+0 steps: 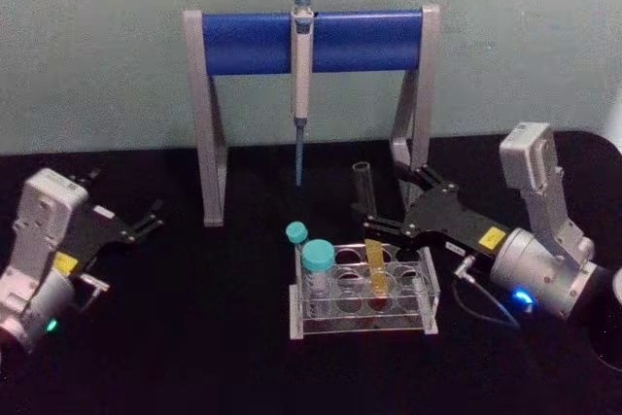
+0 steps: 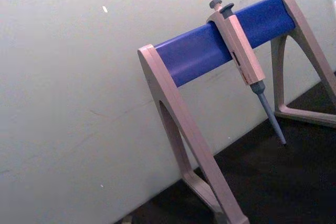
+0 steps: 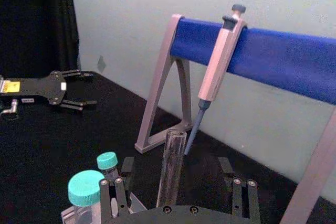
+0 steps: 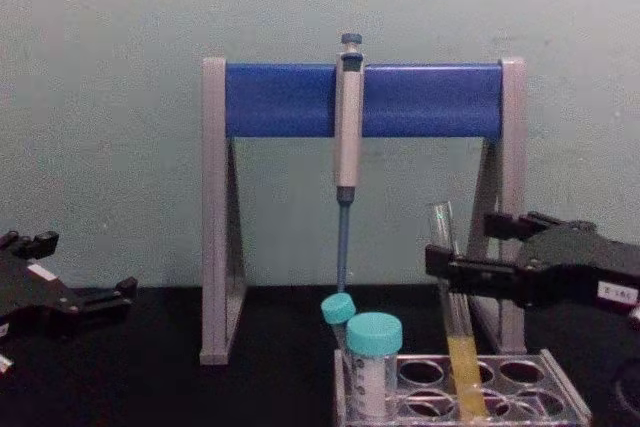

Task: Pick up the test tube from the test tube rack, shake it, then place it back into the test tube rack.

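Right end effector (image 3: 177, 184) straddles the test tube (image 3: 172, 156), fingers spread, seemingly clear of the glass; the tube stands near-upright in the test tube rack (image 1: 364, 328). Left end effector (image 1: 151, 221) sits parked well to the left, spread too.

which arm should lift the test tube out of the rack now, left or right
Right. The right gripper is open astride the test tube, which stands in the test tube rack. The left gripper sits open far to the left, well away from the rack.
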